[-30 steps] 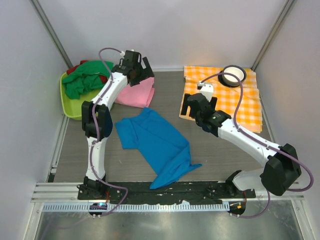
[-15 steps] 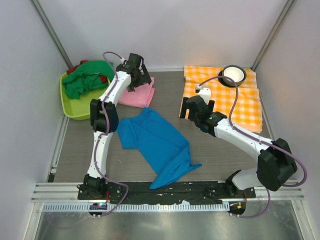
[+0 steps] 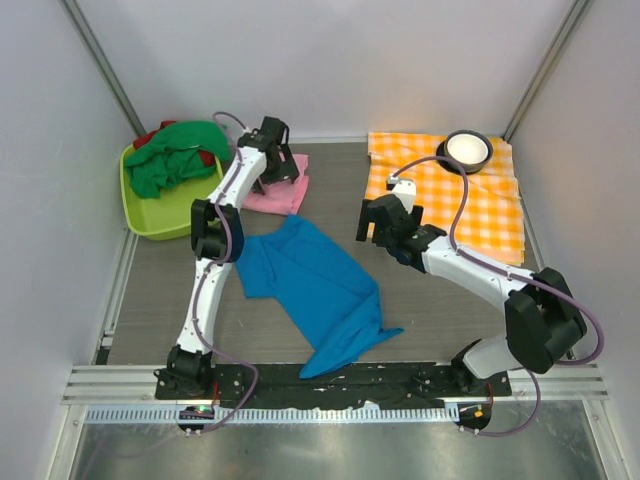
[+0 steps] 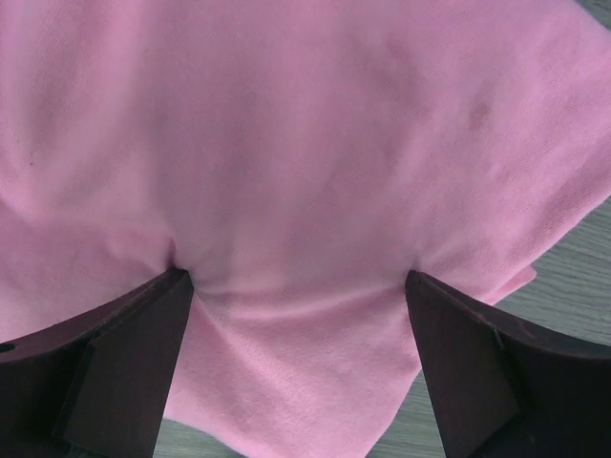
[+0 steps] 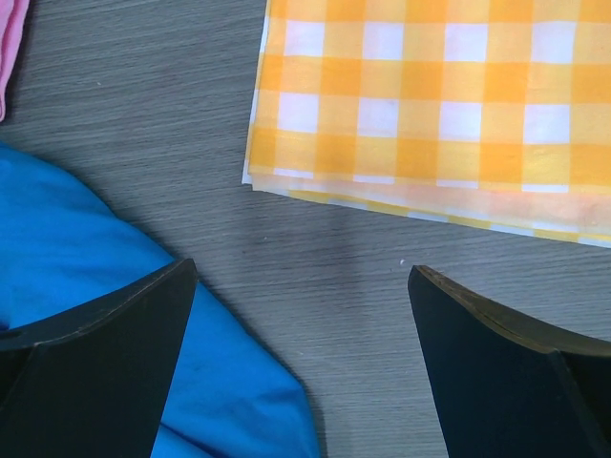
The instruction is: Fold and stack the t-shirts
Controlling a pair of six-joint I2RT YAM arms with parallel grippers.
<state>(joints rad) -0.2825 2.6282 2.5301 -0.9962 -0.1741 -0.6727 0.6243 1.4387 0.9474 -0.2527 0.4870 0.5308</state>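
Now the left fingers [image 4: 105,372] are spread wide and pressed onto the pink t-shirt [image 4: 305,143]; nothing is held by the wide-open right fingers [image 5: 95,353].

This looked like a robotics lab cell, not a home. The left arm [image 3: 205,290] and right arm [image 3: 470,272] were bolted to a black plate [image 3: 400,378] by an aluminium rail [image 3: 330,412] and trailed purple cables [image 3: 460,200]. Plain white panels [image 3: 330,60] on metal posts [image 3: 100,60] boxed in a grey wood-grain tabletop [image 3: 450,325].
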